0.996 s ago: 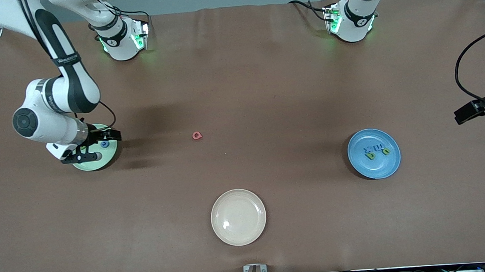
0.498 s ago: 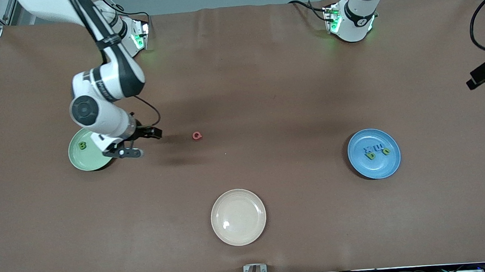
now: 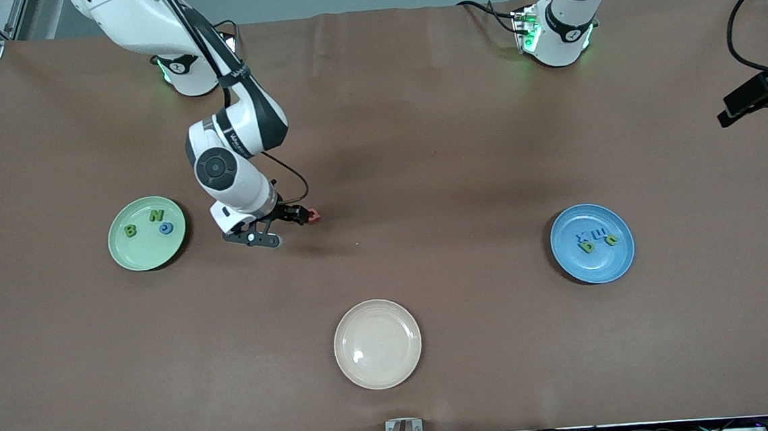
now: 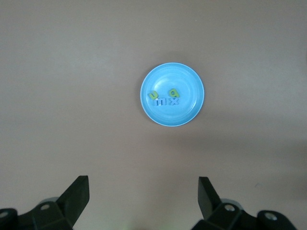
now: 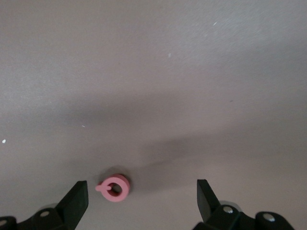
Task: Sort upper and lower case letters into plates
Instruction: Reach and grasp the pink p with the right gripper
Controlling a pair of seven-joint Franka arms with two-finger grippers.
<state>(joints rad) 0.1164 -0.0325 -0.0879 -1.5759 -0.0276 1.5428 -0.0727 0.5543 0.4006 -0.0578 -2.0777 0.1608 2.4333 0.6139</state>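
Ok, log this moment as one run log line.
right hand: open, over red Q | left hand: open, waiting above blue plate | green plate: B, N, C

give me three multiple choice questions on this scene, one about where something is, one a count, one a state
1. Where is the red Q?
A. in the cream plate
B. on the bare table, under the right gripper
C. in the blue plate

2. How many letters lie in the green plate?
A. three
B. one
C. five

3. How is the right gripper set?
A. shut on a letter
B. shut on nothing
C. open, holding nothing

Answers:
1. B: the right wrist view shows the Q on the brown table, between the spread fingers.
2. A: a B, an N and a blue C sit in it.
3. C: its fingers stand wide apart, touching nothing.

The left gripper waits open, high over the blue plate.
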